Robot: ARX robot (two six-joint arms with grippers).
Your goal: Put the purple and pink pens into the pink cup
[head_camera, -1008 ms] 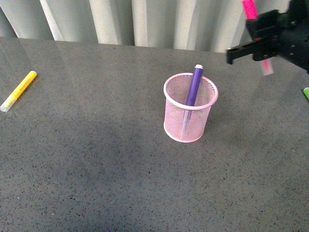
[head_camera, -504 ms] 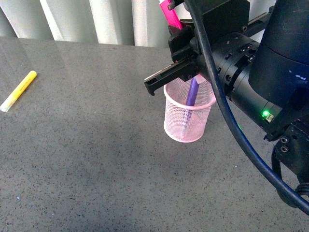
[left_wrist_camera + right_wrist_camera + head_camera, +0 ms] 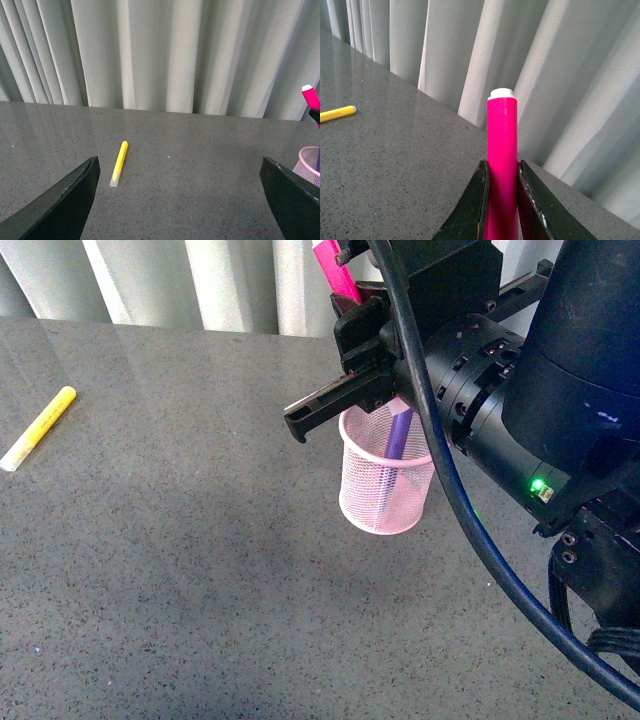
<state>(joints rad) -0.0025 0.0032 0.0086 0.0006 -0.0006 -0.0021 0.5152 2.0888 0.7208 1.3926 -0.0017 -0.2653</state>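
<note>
The pink cup [image 3: 385,490] stands upright at mid-table, and the purple pen [image 3: 398,435] leans inside it with its upper end above the rim. My right gripper [image 3: 502,167] is shut on the pink pen [image 3: 502,150], whose white-tipped end sticks out past the fingers. In the front view the right arm [image 3: 520,390] hangs over the cup, with the pink pen [image 3: 333,268] slanting up and left above the cup's far rim. My left gripper [image 3: 180,162] is open over bare table. Its view catches the pink cup [image 3: 307,167] and pink pen [image 3: 311,97] at its edge.
A yellow marker [image 3: 38,427] lies on the grey speckled table [image 3: 180,570] at the far left, also visible from the left wrist as the yellow marker [image 3: 119,163]. Pale curtains [image 3: 230,280] hang behind the table's back edge.
My right arm has swung in from the far right to above the cup, carrying the pink pen. Over the last half second it edged slightly further left.
</note>
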